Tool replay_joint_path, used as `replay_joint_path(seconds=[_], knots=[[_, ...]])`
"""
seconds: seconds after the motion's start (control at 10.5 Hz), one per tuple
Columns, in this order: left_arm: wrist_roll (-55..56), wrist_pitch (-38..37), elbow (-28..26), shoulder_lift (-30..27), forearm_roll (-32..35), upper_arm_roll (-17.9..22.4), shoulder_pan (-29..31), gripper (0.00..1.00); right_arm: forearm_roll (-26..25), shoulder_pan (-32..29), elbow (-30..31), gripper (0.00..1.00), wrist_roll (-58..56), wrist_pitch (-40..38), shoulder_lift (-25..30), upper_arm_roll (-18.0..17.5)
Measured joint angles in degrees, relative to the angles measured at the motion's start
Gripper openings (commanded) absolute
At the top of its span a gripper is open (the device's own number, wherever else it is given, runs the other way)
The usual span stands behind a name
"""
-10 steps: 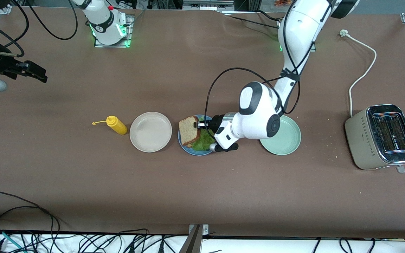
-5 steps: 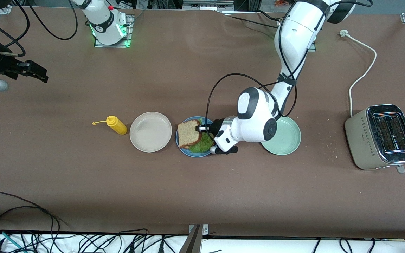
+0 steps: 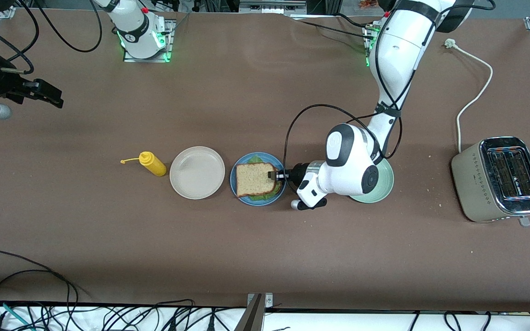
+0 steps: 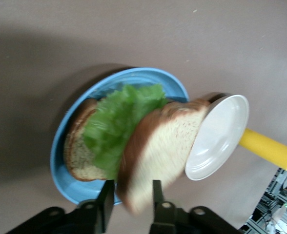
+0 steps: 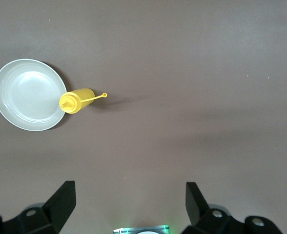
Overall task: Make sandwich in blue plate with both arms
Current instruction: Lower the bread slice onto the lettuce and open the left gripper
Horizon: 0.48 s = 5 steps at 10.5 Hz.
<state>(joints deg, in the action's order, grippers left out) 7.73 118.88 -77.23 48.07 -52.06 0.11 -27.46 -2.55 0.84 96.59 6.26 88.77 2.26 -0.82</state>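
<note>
Left jaws straddle bread slice (image 4: 158, 151) over blue plate (image 4: 70, 141).

The left arm reached down from its base with its wrist turned sideways and the left gripper (image 3: 274, 175) low, fingers (image 4: 106, 197) parted a little, while the right arm waited with the right gripper (image 3: 48, 98) spread wide at its own end.

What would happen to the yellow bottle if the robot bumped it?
The yellow bottle stands upright, tall and narrow, so it would probably tip over easily. It looks round, so once down it might roll toward the beige plate beside it.
</note>
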Motion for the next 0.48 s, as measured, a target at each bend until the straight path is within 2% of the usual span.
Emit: replay_joint_path(seconds=[0.48], knots=[[-0.2,0.0,-1.0,0.5,1.6,0.5,0.6,1.0,0.0,0.0,0.0,1.0,-0.1,0.0,0.0,-0.3]])
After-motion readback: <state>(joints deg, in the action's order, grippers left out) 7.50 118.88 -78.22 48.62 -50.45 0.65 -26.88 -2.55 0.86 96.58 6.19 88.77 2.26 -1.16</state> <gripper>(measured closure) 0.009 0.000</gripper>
